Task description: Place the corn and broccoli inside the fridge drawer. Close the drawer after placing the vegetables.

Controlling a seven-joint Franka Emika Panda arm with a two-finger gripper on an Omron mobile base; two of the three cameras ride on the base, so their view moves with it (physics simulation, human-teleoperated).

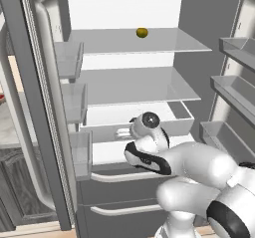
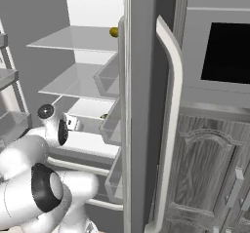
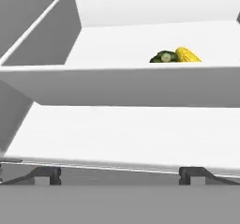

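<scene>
Hand view has the pincer (image 3: 120, 175) spread wide and empty, squarely facing the fridge drawer (image 3: 122, 85) front, with corn (image 3: 188, 55) and broccoli (image 3: 164, 57) already inside, toward the right, drawer not yet closed.

My arm (image 1: 199, 167) is glossy white, built of fat rounded segments like swollen tubes. Black bands ring the joints, one wide dark collar at the lower segment and a thinner black seam curving along the forearm. A round grey cap with a dark centre sits at the wrist. My fingertips (image 3: 191, 174) are small, dark and blocky.
</scene>
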